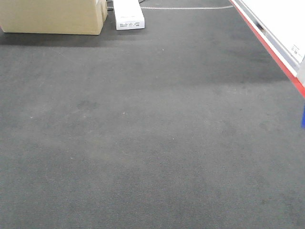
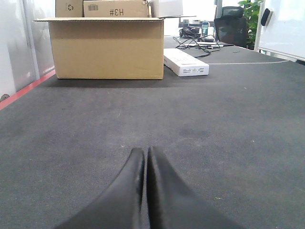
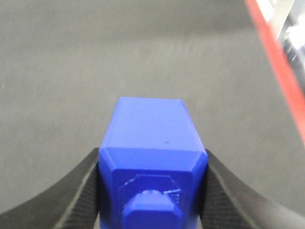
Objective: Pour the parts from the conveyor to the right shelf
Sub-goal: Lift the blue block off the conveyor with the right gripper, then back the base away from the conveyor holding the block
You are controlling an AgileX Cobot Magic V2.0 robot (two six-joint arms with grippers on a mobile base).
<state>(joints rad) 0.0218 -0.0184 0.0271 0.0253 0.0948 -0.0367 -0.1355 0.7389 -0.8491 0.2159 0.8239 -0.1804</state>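
Observation:
My right gripper (image 3: 151, 155) is shut on a blue plastic box (image 3: 150, 129), with its black fingers (image 3: 81, 186) pressed against both sides. It holds the box above the grey carpet. A sliver of blue (image 1: 303, 117) shows at the right edge of the front view. My left gripper (image 2: 145, 151) is shut and empty, low over the carpet and pointing toward a cardboard box (image 2: 107, 47). The conveyor, the parts and the right shelf are out of view.
The cardboard box (image 1: 52, 16) and a flat white box (image 1: 128, 16) stand at the far left on the grey carpet (image 1: 143, 133). A red floor stripe (image 1: 271, 50) runs along a white board (image 1: 281, 19) on the right. Cables and a chair (image 2: 231, 28) are beyond.

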